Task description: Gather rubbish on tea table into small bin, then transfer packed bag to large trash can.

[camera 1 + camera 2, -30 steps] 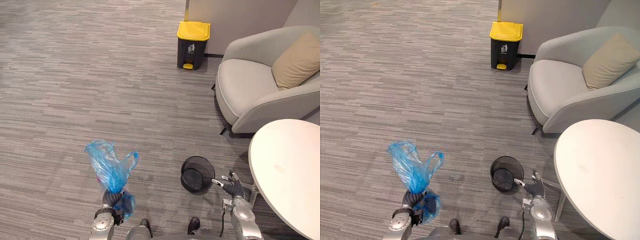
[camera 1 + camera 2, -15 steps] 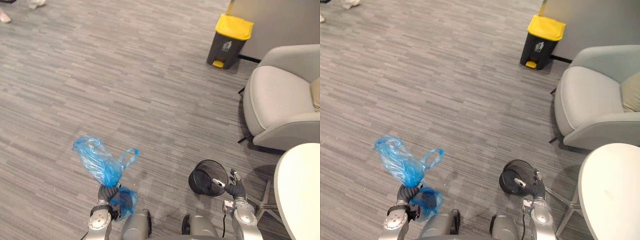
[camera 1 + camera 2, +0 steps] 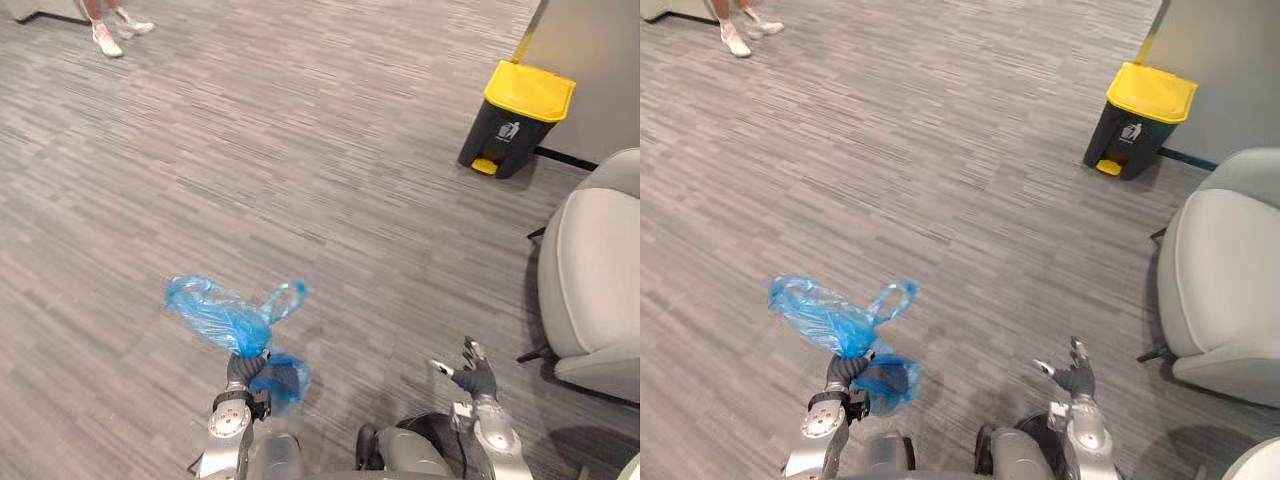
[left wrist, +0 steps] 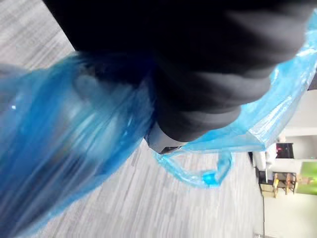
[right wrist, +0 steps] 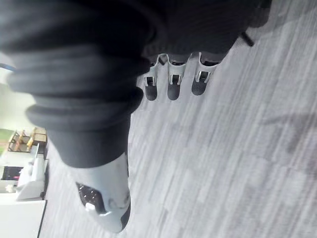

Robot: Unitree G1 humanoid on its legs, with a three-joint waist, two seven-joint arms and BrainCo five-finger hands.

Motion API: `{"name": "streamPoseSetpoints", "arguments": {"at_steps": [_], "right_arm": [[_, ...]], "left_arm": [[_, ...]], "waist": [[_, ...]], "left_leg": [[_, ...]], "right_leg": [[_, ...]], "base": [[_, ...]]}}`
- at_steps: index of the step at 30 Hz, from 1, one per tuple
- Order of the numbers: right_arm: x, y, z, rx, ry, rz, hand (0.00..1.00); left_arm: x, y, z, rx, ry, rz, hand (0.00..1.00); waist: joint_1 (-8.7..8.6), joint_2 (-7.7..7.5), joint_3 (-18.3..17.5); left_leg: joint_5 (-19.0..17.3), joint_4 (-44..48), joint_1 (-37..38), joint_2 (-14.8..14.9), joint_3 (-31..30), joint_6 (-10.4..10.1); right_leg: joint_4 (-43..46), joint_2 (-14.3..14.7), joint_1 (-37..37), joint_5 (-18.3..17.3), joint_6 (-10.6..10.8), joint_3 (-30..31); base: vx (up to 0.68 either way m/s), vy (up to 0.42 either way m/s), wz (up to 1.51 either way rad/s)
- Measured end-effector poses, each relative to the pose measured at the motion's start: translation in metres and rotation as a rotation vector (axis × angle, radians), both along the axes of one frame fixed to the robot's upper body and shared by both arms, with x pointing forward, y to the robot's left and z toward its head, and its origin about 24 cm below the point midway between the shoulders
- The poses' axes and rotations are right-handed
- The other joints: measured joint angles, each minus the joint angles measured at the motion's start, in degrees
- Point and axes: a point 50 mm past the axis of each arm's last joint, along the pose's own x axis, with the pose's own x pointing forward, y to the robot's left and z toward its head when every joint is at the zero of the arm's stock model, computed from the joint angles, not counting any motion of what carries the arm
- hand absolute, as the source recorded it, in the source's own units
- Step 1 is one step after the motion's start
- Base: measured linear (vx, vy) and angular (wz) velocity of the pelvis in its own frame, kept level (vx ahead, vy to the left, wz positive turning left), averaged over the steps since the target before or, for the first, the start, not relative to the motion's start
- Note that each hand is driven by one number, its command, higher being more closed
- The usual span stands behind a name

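My left hand point(image 3: 244, 372) is shut on the gathered neck of a blue plastic rubbish bag point(image 3: 222, 318). Part of the bag stands up and leans left above the fist, and part bulges below it point(image 3: 885, 384). In the left wrist view the blue bag point(image 4: 54, 148) wraps round the hand, with a loose handle loop point(image 4: 198, 174) hanging off. My right hand point(image 3: 472, 375) hovers at the lower right with fingers point(image 5: 170, 87) straight and nothing in it. The large black trash can with a yellow lid point(image 3: 518, 118) stands far ahead on the right, by a wall.
A grey armchair point(image 3: 594, 278) sits at the right edge, close to the trash can. A person's legs and white shoes point(image 3: 108, 30) show at the top left. Grey carpet point(image 3: 300, 170) stretches between me and the trash can.
The camera has swung left and forward: the small mesh bin and round table have slid mostly out of view, and the trash can has shifted right. The bag's top now leans further left.
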Motion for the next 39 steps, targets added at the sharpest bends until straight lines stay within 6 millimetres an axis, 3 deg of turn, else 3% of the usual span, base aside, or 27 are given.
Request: {"name": "streamPoseSetpoints", "arguments": {"at_steps": [3, 4, 5, 6, 7, 10, 12, 14, 16, 19, 20, 21, 22, 23, 25, 27, 29, 30, 32, 33, 35, 36, 37, 38, 39], "right_arm": [[0.000, -0.002, 0.003, 0.003, -0.017, -0.016, 0.00], [0.000, -0.003, 0.003, 0.004, -0.019, -0.019, 0.00], [-0.003, -0.009, 0.004, -0.013, -0.014, -0.025, 0.00], [-0.007, -0.004, -0.003, 0.011, 0.015, -0.032, 0.00], [-0.011, 0.001, -0.007, 0.033, 0.030, -0.037, 0.00], [-0.012, 0.008, -0.009, 0.052, 0.038, -0.029, 0.00], [-0.008, 0.012, -0.008, 0.052, 0.030, -0.019, 0.00], [-0.006, 0.014, -0.008, 0.048, 0.030, -0.011, 0.00], [-0.005, 0.015, -0.008, 0.044, 0.030, -0.006, 0.00], [-0.005, 0.015, -0.010, 0.046, 0.038, -0.008, 0.00], [-0.006, 0.014, -0.013, 0.047, 0.053, -0.015, 0.00], [-0.007, 0.013, -0.015, 0.048, 0.064, -0.016, 0.00], [-0.009, 0.013, -0.021, 0.049, 0.090, -0.013, 0.00], [-0.011, 0.011, -0.030, 0.050, 0.143, -0.014, 0.00], [-0.007, 0.005, -0.030, 0.050, 0.148, -0.039, 0.00], [-0.009, 0.003, -0.030, 0.047, 0.155, -0.043, 0.00], [-0.016, 0.003, -0.031, 0.043, 0.163, -0.043, 0.00], [-0.013, 0.002, -0.025, 0.033, 0.134, -0.035, 0.00], [-0.006, 0.002, -0.020, 0.028, 0.103, -0.027, 0.00], [-0.003, 0.002, -0.019, 0.030, 0.095, -0.028, 0.00], [-0.002, 0.004, -0.019, 0.036, 0.094, -0.023, 0.00], [-0.003, 0.005, -0.019, 0.036, 0.097, -0.020, 0.00], [-0.003, 0.005, -0.020, 0.034, 0.099, -0.019, 0.00], [-0.004, 0.002, -0.019, 0.025, 0.100, -0.023, 0.00], [-0.005, 0.000, -0.021, 0.023, 0.111, -0.028, 0.00]], "left_arm": [[0.000, -0.002, 0.000, -0.001, -0.002, -0.018, 1.00], [-0.001, -0.002, 0.002, 0.000, -0.008, -0.017, 1.00], [-0.004, -0.004, 0.002, -0.002, -0.009, -0.022, 1.00], [-0.007, -0.002, 0.000, 0.009, 0.005, -0.030, 1.00], [-0.007, 0.000, 0.000, 0.018, 0.008, -0.031, 1.00], [-0.006, 0.003, 0.002, 0.035, 0.001, -0.035, 1.00], [-0.010, 0.007, 0.000, 0.047, 0.015, -0.034, 1.00], [-0.009, 0.012, 0.002, 0.069, 0.014, -0.030, 1.00], [-0.011, 0.016, 0.002, 0.086, 0.018, -0.022, 1.00], [-0.010, 0.017, 0.002, 0.094, 0.018, -0.023, 1.00], [-0.006, 0.016, 0.003, 0.101, 0.013, -0.043, 1.00], [-0.005, 0.015, 0.003, 0.104, 0.014, -0.052, 1.00], [-0.002, 0.020, 0.003, 0.120, 0.020, -0.055, 1.00], [-0.002, 0.018, -0.004, 0.108, 0.048, -0.057, 1.00], [-0.002, 0.018, -0.006, 0.108, 0.060, -0.057, 1.00], [-0.002, 0.012, -0.007, 0.087, 0.059, -0.060, 1.00], [-0.003, 0.002, -0.008, 0.047, 0.057, -0.073, 1.00], [-0.005, -0.004, -0.007, 0.020, 0.045, -0.075, 1.00], [-0.006, -0.007, -0.006, 0.007, 0.040, -0.080, 1.00], [-0.006, -0.006, -0.006, 0.006, 0.041, -0.075, 1.00], [-0.007, -0.004, -0.007, 0.008, 0.045, -0.067, 1.00], [-0.009, -0.002, -0.007, 0.010, 0.049, -0.061, 1.00], [-0.010, -0.002, -0.008, 0.010, 0.052, -0.060, 1.00], [-0.012, -0.004, -0.010, 0.001, 0.059, -0.052, 1.00], [-0.014, -0.006, -0.012, -0.012, 0.071, -0.046, 1.00]], "waist": [[0.73, -1.12, -0.09], [0.70, -0.85, -0.30], [0.80, 1.05, -1.36], [1.12, 0.34, -2.56], [0.66, -0.76, -3.38], [0.94, -2.02, -3.39], [0.68, -2.02, -3.15], [0.81, -2.05, -3.11], [0.67, -1.62, -2.81], [0.36, -1.71, -2.85], [0.12, -2.22, -3.15], [-0.12, -2.50, -3.33], [-0.69, -3.27, -3.48], [-1.09, -2.34, -3.67], [-1.37, -1.00, -3.35], [-1.77, -0.36, -2.95], [-2.33, -0.14, -2.73], [-1.18, 0.61, -2.85], [-0.28, 1.26, -2.89], [0.97, 1.29, -2.71], [2.13, 0.60, -2.39], [2.42, 0.25, -2.01], [2.39, 0.35, -1.96], [2.18, 1.89, -2.52], [2.28, 1.70, -2.22]], "left_leg": [[0.57, -8.54, -5.55, -2.31, 0.09, 1.03], [3.79, -15.17, -6.44, -3.56, -0.87, 1.57], [13.34, -24.89, -6.06, -3.91, -3.70, 2.22], [17.88, -22.80, -6.76, -4.17, -3.76, 2.01], [15.59, -22.09, -6.52, -5.55, -3.35, 2.61], [10.75, -20.33, -3.21, -5.61, 2.82, 4.51], [8.13, -21.56, 2.46, -5.43, 7.31, 5.83], [7.46, -24.89, 6.61, -5.21, 9.67, 5.59], [6.65, -27.91, 9.94, -4.94, 11.05, 5.21], [6.15, -32.19, 14.58, -4.38, 12.82, 4.00], [6.16, -33.72, 15.84, -4.37, 12.91, 2.59], [6.20, -34.20, 16.18, -4.43, 12.95, 1.83], [6.09, -34.85, 17.13, -5.15, 12.58, 0.07], [6.77, -36.42, 18.63, -4.77, 10.71, -0.99], [9.74, -41.40, 21.28, -4.65, 9.10, -3.05], [10.71, -38.85, 22.62, -3.27, 7.68, -3.35], [11.26, -22.72, 19.47, -0.18, 4.43, -3.30], [12.84, -6.26, 13.16, 2.76, 1.75, -3.50], [11.71, 4.53, 7.31, 4.02, 0.02, -1.88], [10.26, 7.12, 3.07, 4.28, 0.48, 0.21], [8.12, 3.38, -0.01, 3.95, 0.40, 1.78], [7.37, -3.89, -1.50, 2.60, -0.02, 2.73], [7.41, -7.42, -1.87, 2.22, -0.70, 2.74], [9.16, -19.23, -1.72, 1.14, -3.00, 1.31], [12.74, -22.00, -0.51, 0.07, -3.73, -0.85]], "right_leg": [[-2.56, -1.73, 5.97, -0.63, 1.10, 2.90], [-2.20, -2.23, 7.04, -1.71, 2.97, 4.07], [-1.44, -1.60, 7.58, -3.58, 5.98, 5.99], [-0.70, -2.47, 8.44, -7.13, 7.36, 9.01], [-0.56, -4.14, 8.30, -7.41, 7.78, 10.12], [4.54, -7.21, 6.71, -6.41, 9.50, 13.84], [19.88, -9.08, 0.21, -3.14, 14.90, 14.42], [28.58, -9.00, -5.71, -3.34, 14.40, 12.49], [30.41, -8.91, -9.71, -3.76, 13.07, 7.69], [22.39, -8.97, -14.51, -4.37, 11.39, -2.31], [16.54, -8.73, -16.19, -2.88, 9.18, -5.74], [13.45, -8.53, -16.63, -1.67, 8.33, -6.75], [8.96, -8.07, -16.46, 3.84, 3.54, -7.26], [7.46, -6.61, -14.53, 3.95, 1.42, -8.03], [7.91, -5.55, -14.07, 2.61, -0.22, -8.41], [6.44, -4.54, -10.01, 1.60, -0.31, -9.91], [2.33, -3.18, -2.51, 1.07, -0.26, -11.27], [-0.97, -1.54, 1.87, 0.81, -0.65, -9.91], [-3.92, -0.40, 4.74, 0.42, -0.65, -7.35], [-5.74, -0.46, 6.93, 0.34, -0.50, -4.82], [-6.13, -1.41, 8.47, -0.23, 0.50, -2.21], [-5.76, -2.84, 9.79, -1.71, 3.05, -0.50], [-5.24, -3.35, 9.93, -2.28, 3.89, -0.04], [-3.28, -3.84, 9.81, -4.61, 6.39, 1.41], [-1.56, -4.20, 9.42, -6.43, 8.03, 3.06]], "base": [[0.43, 0.139, -0.52], [0.43, 0.265, -0.71], [0.48, 0.348, -1.03], [0.48, 0.319, -0.90], [0.38, 0.247, -0.65], [0.35, 0.234, -0.80], [0.29, 0.222, -0.98], [0.19, 0.077, -0.67], [0.20, -0.025, -0.54], [0.23, -0.103, -0.33], [0.28, -0.156, -0.04], [0.33, -0.188, 0.13], [0.40, -0.157, 0.08], [0.47, -0.186, -0.07], [0.39, -0.147, -0.14], [0.37, -0.127, 0.21], [0.41, -0.109, 0.17], [0.38, -0.007, -0.48], [0.31, 0.100, -0.76], [0.27, 0.137, -0.70], [0.28, 0.215, -0.78], [0.27, 0.257, -0.67], [0.29, 0.323, -0.59], [0.28, 0.366, -0.48], [0.35, 0.395, -0.43]]}}
